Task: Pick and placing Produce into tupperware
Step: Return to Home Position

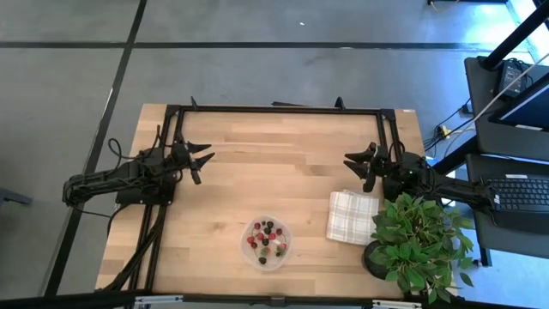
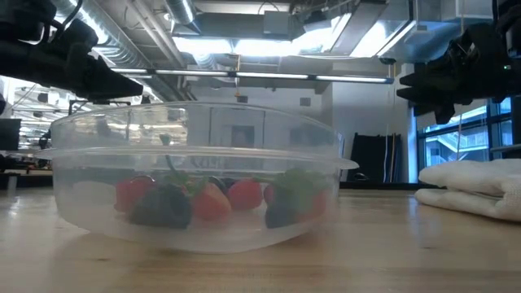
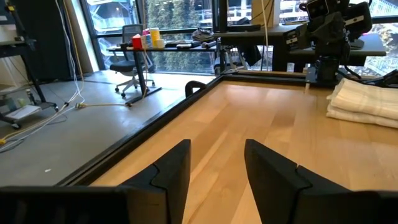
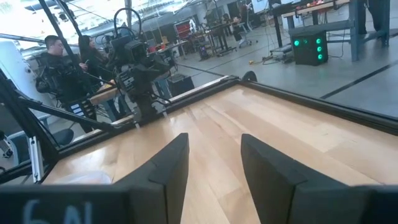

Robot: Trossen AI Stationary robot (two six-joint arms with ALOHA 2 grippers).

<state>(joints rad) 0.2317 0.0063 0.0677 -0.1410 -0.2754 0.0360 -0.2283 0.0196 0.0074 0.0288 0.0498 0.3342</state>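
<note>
The tupperware is a small round clear container standing on its base near the table's near edge; the low view shows its translucent wall close up. The produce, red, dark and green berry-like pieces, lies inside it. My left gripper hovers open over the table's left part, well away from the container. My right gripper hovers open over the right part, just beyond the cloth. Each wrist view shows its own fingers spread over bare wood.
A folded white checked cloth lies on the table's right side. A leafy potted plant stands at the right near corner. A black frame runs along the far edge. Bare wood lies between the arms. People stand in the room beyond.
</note>
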